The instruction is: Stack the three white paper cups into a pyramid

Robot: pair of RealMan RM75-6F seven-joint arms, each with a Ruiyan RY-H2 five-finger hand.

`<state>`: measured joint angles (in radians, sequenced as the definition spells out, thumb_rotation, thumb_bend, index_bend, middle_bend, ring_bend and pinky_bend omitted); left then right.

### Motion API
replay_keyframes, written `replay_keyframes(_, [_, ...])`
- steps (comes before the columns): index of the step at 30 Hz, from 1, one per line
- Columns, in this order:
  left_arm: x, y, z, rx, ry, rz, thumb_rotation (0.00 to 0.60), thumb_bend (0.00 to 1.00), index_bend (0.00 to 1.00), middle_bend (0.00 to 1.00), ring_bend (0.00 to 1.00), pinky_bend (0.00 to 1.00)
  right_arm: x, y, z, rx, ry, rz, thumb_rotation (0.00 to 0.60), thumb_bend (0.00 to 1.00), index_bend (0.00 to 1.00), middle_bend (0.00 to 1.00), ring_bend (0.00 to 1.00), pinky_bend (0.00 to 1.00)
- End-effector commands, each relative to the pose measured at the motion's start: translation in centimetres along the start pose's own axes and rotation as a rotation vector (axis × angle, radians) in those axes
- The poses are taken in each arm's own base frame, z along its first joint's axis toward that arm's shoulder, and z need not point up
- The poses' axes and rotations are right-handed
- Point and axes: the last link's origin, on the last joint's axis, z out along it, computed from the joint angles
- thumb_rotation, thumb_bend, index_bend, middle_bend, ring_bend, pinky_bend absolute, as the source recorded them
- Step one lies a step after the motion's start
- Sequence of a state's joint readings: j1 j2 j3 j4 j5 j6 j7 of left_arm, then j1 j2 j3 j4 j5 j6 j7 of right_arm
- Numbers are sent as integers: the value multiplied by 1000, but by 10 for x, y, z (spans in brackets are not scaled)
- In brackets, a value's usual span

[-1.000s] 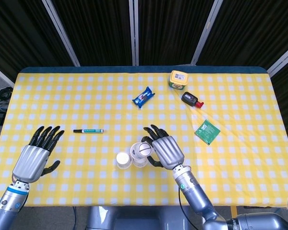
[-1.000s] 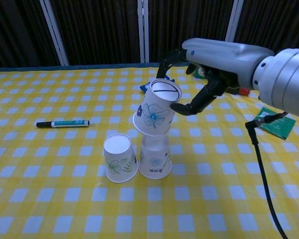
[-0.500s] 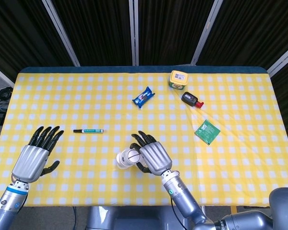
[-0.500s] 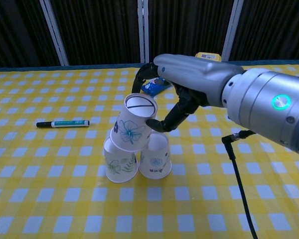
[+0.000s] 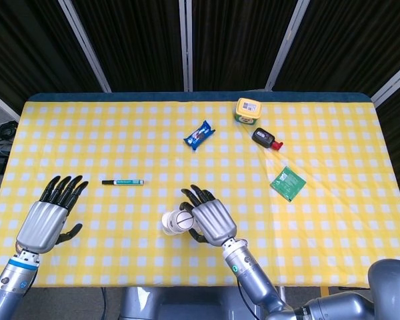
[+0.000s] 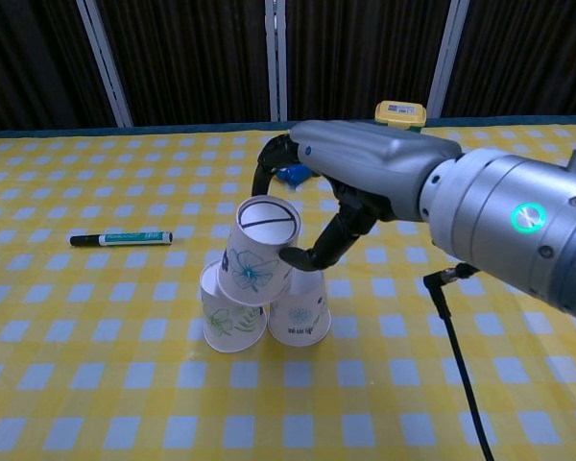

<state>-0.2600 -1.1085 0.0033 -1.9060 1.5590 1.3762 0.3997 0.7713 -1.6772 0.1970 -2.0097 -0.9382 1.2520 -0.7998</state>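
Note:
Two white paper cups with flower prints stand upside down side by side, the left cup [image 6: 229, 322] and the right cup [image 6: 300, 309]. My right hand [image 6: 350, 182] grips a third cup [image 6: 258, 249], tilted, resting on top across the two lower ones. From the head view the top cup [image 5: 183, 219] sits just left of my right hand [image 5: 210, 223], with the left base cup [image 5: 168, 223] peeking out beside it. My left hand [image 5: 50, 217] hovers open at the table's near left, holding nothing.
A black marker [image 5: 123, 181] lies left of the cups. Further back are a blue snack packet [image 5: 199, 135], a yellow tub [image 5: 248, 110], a black and red object [image 5: 267, 139] and a green sachet [image 5: 287, 183]. A cable [image 6: 461, 355] hangs from my right arm.
My right hand carried the third cup leftward and down from above the right base cup until it rests across both base cups. The left hand stayed still.

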Motion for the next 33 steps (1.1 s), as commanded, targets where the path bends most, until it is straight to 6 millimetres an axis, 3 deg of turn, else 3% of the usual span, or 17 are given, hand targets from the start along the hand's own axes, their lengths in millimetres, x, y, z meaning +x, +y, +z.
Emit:
replay_keyframes(1, [0,0,0,0,1,1,600,252,0,0,0,0,1,0,0,-3,8,3,600,190,397,70,0,177])
replay_keyframes(9, [0,-1,0,4,1,-1,600,252,0,0,0,0,5,5,1,-23,49,-31,600,119,288,27,0,176])
replay_keyframes(17, [0,-1,1,6,-4,4,600,251,0,0,0,0,16,11,-4,-37,74,-50,600,118,263,15,0,170])
replay_keyframes(21, [0,-1,0,9,-1,3,600,252,0,0,0,0,28,24,-10,-69,103,-78,600,118,263,5,0,156])
replay_keyframes(26, [1,-5,1,20,8,0,600,252,0,0,0,0,50,69,-36,-164,168,-154,600,117,247,0,0,96])
replay_keyframes(30, [0,-6,1,25,22,-8,600,249,0,0,0,0,60,119,-71,-251,218,-207,600,119,184,0,0,24])
replay_keyframes(33, [-2,-8,0,24,36,-8,600,237,0,0,0,0,57,161,-107,-324,231,-225,600,119,121,0,0,0])
